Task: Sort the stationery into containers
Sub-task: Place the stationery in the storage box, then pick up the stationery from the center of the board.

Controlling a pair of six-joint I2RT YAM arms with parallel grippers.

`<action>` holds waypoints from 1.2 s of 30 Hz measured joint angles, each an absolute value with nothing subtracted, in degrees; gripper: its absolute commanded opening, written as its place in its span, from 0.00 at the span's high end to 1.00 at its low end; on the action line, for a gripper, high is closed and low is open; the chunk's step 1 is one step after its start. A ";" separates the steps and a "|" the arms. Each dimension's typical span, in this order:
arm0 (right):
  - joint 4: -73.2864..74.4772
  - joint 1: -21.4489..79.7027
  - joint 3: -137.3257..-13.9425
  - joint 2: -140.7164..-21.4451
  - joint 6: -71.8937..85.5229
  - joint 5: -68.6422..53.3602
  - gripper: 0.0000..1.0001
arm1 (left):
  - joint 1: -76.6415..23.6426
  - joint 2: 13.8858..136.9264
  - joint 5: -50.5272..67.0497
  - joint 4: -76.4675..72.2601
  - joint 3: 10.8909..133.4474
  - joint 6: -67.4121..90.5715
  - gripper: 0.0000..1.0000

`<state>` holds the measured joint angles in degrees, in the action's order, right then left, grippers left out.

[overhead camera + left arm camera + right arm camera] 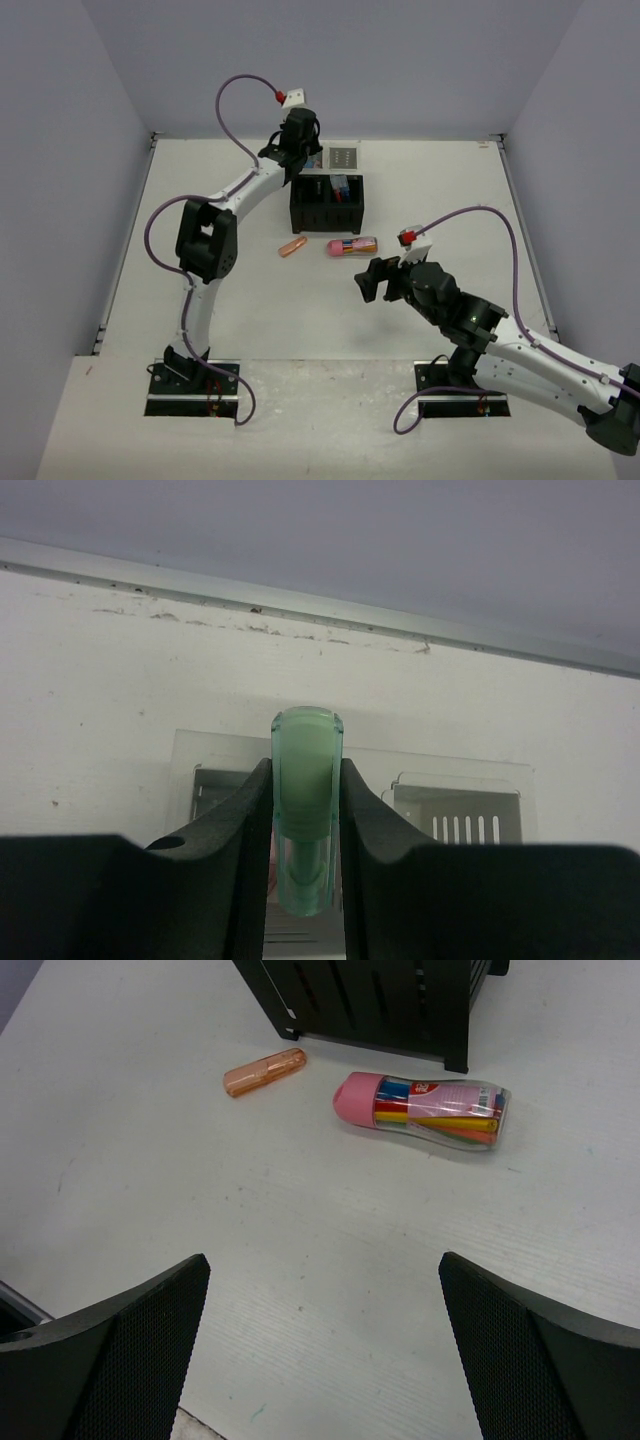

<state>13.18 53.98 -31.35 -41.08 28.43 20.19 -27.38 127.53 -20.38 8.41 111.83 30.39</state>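
**A:** What could go wrong?

**B:** At the black box's (325,215) far-left corner, the left gripper (305,780) pinches a smooth, translucent green highlighter (307,745). Its rounded plastic might slip and drop outside the box.

**A:** Elsewhere?

**B:** In front of the box lie a stubby orange highlighter (264,1071) and a clear, pink-capped tube (425,1112) — it could roll. Nearer still, the right gripper (322,1290) gapes, empty.

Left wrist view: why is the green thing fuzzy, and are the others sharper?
Left wrist view: the green highlighter sits close to the lens, so it blurs; right wrist view: the pen case is crisp; top external view: even light, faint shadows.
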 measured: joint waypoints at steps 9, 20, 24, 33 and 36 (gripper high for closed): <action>11.77 53.98 -30.96 -40.77 27.74 19.08 0.01 | -27.38 127.38 -20.93 4.01 109.67 30.30 0.74; 11.11 53.98 -30.50 -40.42 26.89 16.85 0.01 | -27.33 126.81 -20.83 1.51 104.73 29.85 0.31; 11.05 53.98 -30.49 -40.38 26.66 16.22 0.01 | -27.41 123.88 -19.68 1.43 102.46 29.72 0.19; 10.61 53.98 -29.76 -38.33 26.26 15.44 0.01 | -31.15 99.30 -18.09 7.65 95.97 23.62 0.00; 10.60 53.98 -29.74 -38.20 25.98 15.45 0.01 | -32.31 85.33 -15.41 9.15 85.14 21.37 0.00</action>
<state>10.60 53.98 -29.74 -38.20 25.98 15.45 -32.31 85.33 -15.41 9.15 85.14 21.37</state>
